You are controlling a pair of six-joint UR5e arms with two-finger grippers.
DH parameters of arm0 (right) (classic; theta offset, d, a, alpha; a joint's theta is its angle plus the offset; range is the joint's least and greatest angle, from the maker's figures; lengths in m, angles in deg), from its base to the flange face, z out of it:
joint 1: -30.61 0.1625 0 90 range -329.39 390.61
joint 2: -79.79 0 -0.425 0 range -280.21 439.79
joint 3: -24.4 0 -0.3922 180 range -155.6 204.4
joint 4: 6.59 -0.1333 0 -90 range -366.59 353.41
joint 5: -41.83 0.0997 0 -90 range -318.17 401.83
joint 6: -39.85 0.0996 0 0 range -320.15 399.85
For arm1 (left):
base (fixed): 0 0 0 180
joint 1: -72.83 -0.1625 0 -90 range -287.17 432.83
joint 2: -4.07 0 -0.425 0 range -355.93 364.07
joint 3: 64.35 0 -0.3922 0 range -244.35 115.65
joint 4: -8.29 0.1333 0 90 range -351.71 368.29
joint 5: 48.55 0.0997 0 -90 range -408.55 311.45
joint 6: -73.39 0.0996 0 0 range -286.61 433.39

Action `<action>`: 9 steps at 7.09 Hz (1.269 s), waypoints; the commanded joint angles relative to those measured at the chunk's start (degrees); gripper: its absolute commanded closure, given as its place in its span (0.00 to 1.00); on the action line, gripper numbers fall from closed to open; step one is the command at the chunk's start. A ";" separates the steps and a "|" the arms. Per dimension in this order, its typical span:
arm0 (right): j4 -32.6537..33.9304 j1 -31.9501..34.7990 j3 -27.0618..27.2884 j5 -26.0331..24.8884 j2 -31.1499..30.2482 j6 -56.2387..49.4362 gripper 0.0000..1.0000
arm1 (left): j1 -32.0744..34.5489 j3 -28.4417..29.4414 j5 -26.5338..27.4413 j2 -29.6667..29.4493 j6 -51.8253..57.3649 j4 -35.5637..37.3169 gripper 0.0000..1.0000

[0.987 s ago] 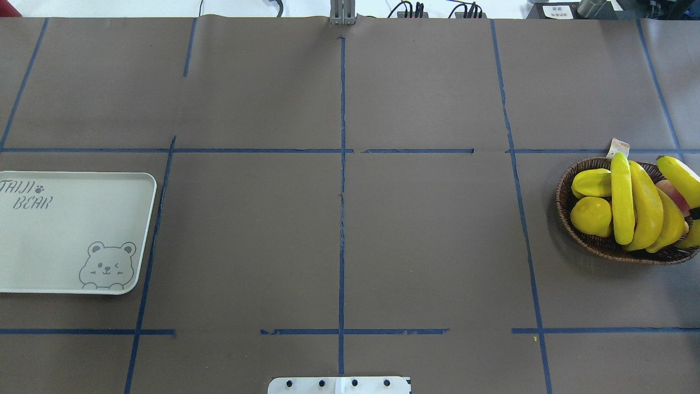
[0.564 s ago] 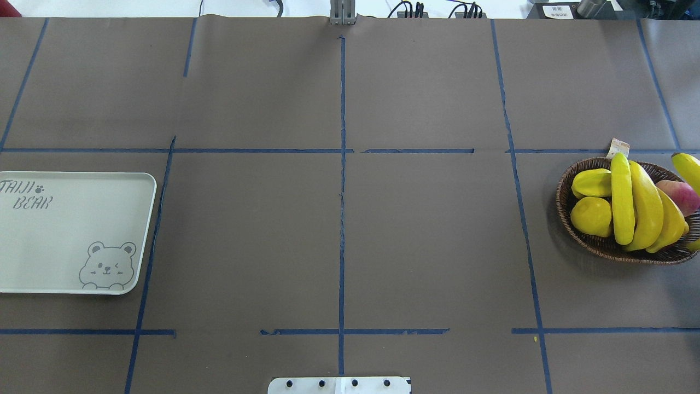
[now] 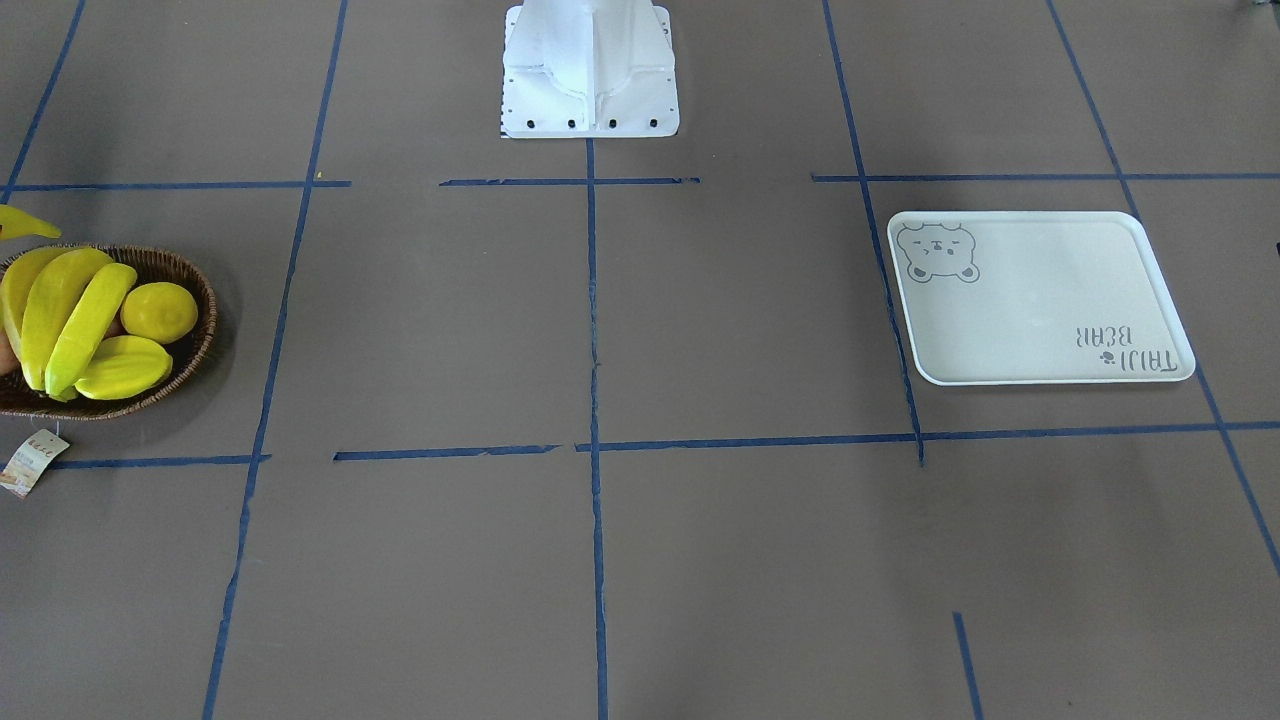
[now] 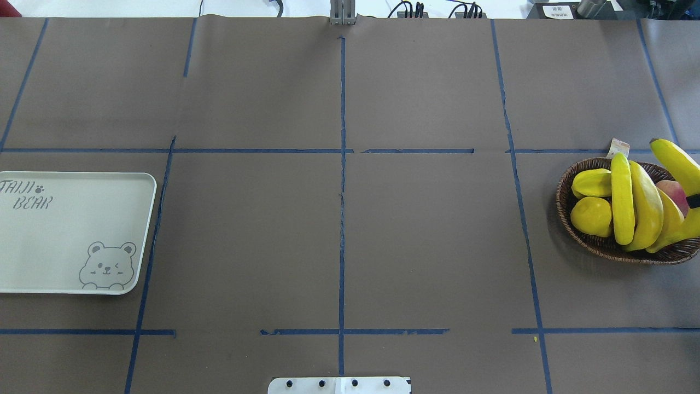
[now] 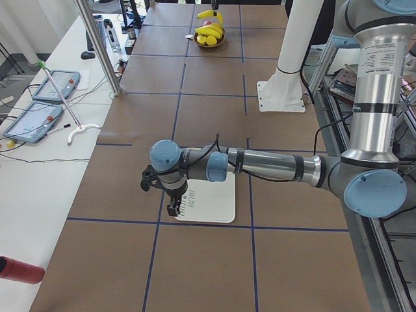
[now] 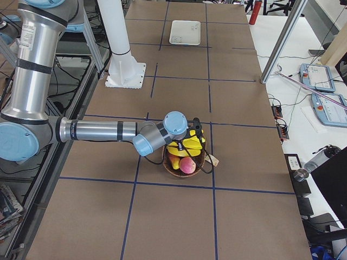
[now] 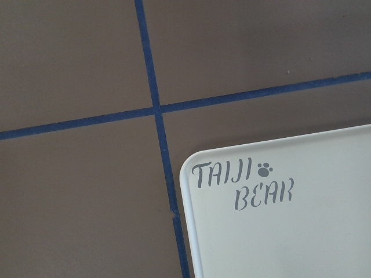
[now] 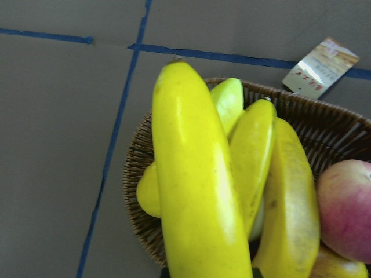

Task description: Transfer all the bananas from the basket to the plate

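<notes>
Bananas point(image 4: 637, 205): three lie side by side in the basket point(image 4: 599, 245), packed close. A fourth, the raised banana point(image 4: 675, 161), is held up above the side of the basket away from the table's middle, over a red apple point(image 4: 674, 192). The right wrist view shows it close up, above the other three.

Right gripper point(image 6: 193, 131): directly over the basket, clamped on the raised banana.

Lemon point(image 4: 590, 216) and starfruit point(image 4: 593, 183): in the basket, on its side toward the table's middle, touching the nearest banana. Paper tag point(image 4: 619, 146): on the table just outside the basket's far rim.

Plate point(image 4: 54, 246): well apart from the basket, at the opposite end of the table.

Left gripper point(image 5: 174, 207): far from the basket, hanging over the plate's lettered corner. Cannot tell whether its jaws are apart or together.
</notes>
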 commanded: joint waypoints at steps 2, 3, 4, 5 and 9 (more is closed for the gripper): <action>5.92 -6.20 6.82 1.72 10.05 11.28 0.99 | -0.02 -0.72 -0.35 -0.28 -0.17 -0.09 0.00; 5.83 -10.85 6.82 -3.68 16.11 19.44 0.99 | -0.11 -0.73 -2.52 -2.02 -2.00 -0.61 0.00; 5.74 -17.34 6.82 -10.52 21.30 27.71 0.99 | -0.19 -0.82 -4.02 -4.83 -6.63 -1.57 0.00; 5.74 -23.58 6.91 -18.16 27.18 38.58 0.98 | -2.28 -0.99 -6.39 -6.07 -12.33 -3.15 0.00; 5.74 -41.27 8.92 -39.37 37.60 55.72 0.98 | -13.00 0.59 -8.17 -7.40 -55.10 -39.29 0.01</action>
